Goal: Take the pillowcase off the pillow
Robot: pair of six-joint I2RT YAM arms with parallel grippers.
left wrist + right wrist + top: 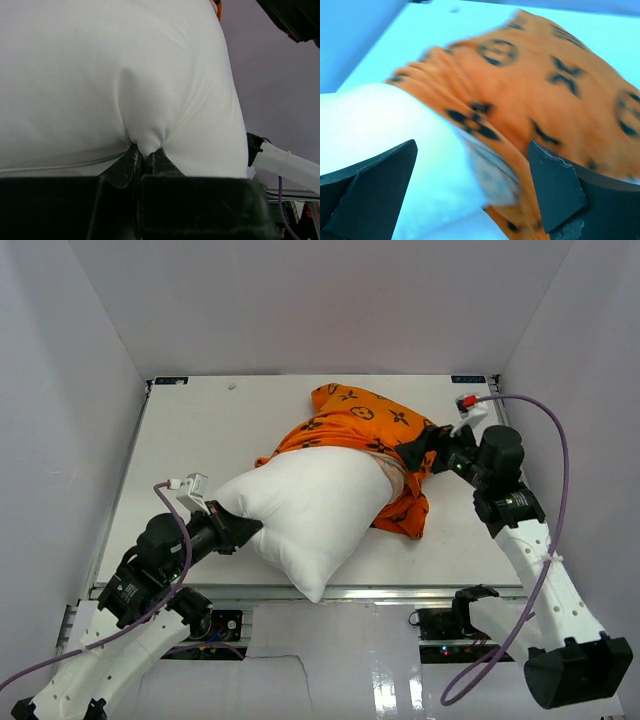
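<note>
The white pillow point(310, 510) lies across the middle of the table, its near half bare. Bunched over its far end is the orange pillowcase point(360, 420) with dark motifs. My left gripper point(240, 530) is shut on a pinch of the pillow's white fabric point(147, 145) at its near-left side. At the pillowcase's right edge, my right gripper point(420, 452) stands open. In the right wrist view its fingers point(555, 190) straddle the pillowcase hem point(545, 90), the pale lining point(495, 170) and the pillow point(370, 130), gripping nothing.
The white table point(200, 430) is boxed in by white walls on the left, back and right. Its metal front edge point(400, 592) runs just below the pillow's near corner. A purple cable point(560, 440) loops off the right arm.
</note>
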